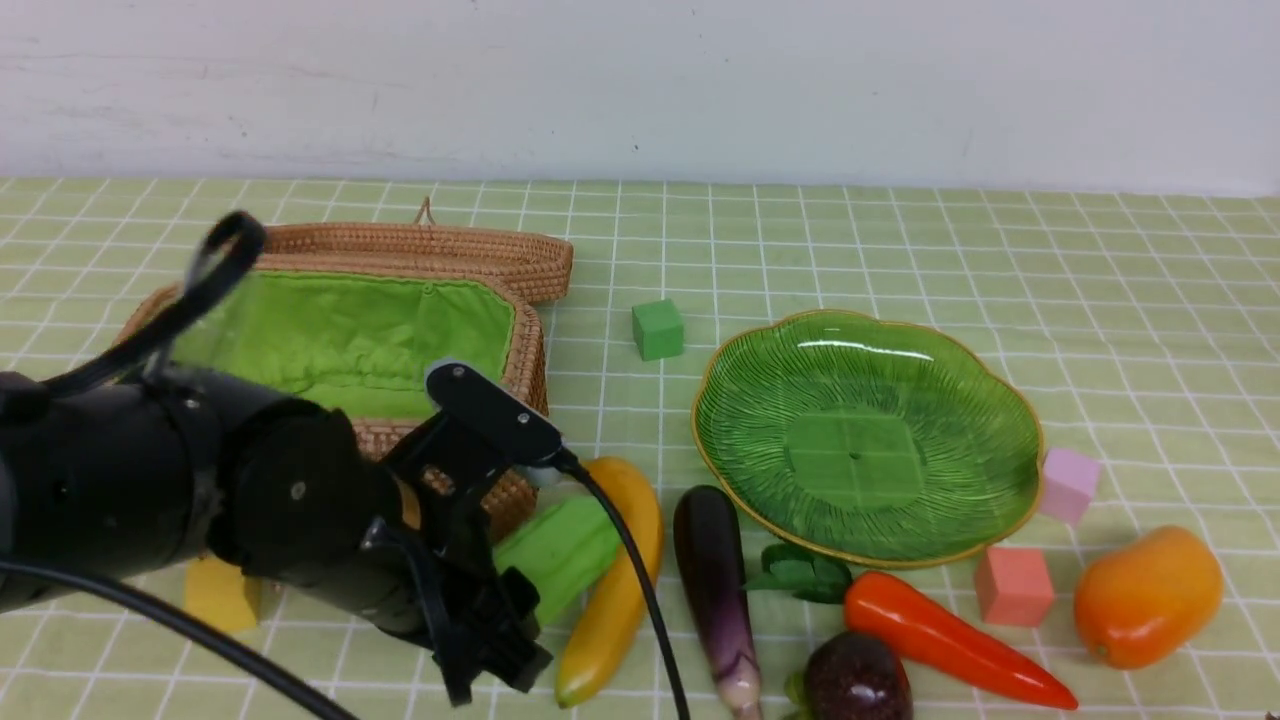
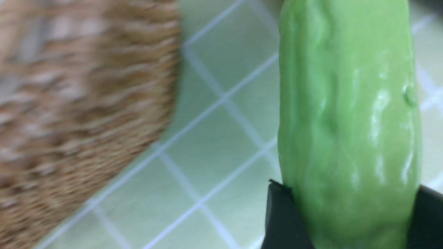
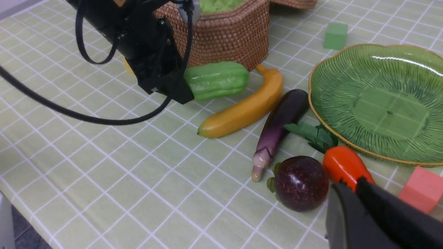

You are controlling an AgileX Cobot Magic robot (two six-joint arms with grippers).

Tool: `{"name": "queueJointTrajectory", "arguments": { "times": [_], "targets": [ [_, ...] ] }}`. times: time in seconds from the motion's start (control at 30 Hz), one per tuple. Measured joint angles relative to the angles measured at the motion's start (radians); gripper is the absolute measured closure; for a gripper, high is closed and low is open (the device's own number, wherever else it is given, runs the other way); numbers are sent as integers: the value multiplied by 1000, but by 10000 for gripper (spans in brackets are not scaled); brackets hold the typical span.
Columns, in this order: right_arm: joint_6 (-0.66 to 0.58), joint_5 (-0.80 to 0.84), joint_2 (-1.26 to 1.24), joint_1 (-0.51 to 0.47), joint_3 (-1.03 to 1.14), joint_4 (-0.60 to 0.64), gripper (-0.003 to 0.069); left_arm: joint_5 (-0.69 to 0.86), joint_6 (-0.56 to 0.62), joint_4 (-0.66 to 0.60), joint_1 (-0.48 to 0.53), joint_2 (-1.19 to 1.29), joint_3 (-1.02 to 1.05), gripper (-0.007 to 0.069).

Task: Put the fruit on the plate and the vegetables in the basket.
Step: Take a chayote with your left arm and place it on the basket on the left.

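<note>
- Left gripper [image 3: 174, 90] clamps the green gourd [image 3: 218, 79] on the near side of the basket [image 1: 528, 345], whose visible lining holds nothing.
- Plate [image 1: 1030, 430] bare: banana [image 1: 615, 570], mango [image 1: 1147, 597], round purple fruit [image 1: 857, 680], eggplant [image 1: 715, 580] and carrot [image 1: 940, 635] wait on the tablecloth [image 1: 900, 250].
- Right gripper [image 3: 353, 188], pincer together and holding nothing, hovers high above the table.

The left arm [image 1: 200, 490] hides the near-left wall of the basket [image 1: 528, 350], the near end of the gourd [image 1: 565, 550] and a small part of a yellow cube [image 1: 220, 595]. The front view's near edge cuts off the round purple fruit [image 1: 857, 680] and the tip of the eggplant [image 1: 712, 570]. The left wrist view shows the basket blurred.
</note>
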Motion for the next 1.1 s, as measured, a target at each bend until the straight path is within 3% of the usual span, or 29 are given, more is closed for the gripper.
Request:
{"name": "queueJointTrajectory", "arguments": {
  "times": [0.37,0.6,0.73,0.87,1.0,1.1],
  "targets": [
    [0,0,0,0,0,0,613,118,290,-300,0,-229,0,220],
    [-2,-10,0,0,0,12,610,165,328,-292,0,-349,2,220],
    [-4,-14,0,0,0,25,609,182,285,-159,0,-385,-8,220],
    [-4,-14,0,0,0,29,609,297,91,142,1,-385,-119,220],
    [-4,-14,0,0,0,43,609,322,65,311,36,-370,-192,220],
    [-4,-14,0,0,0,48,609,332,107,332,96,-329,-223,220]
  ]
}}
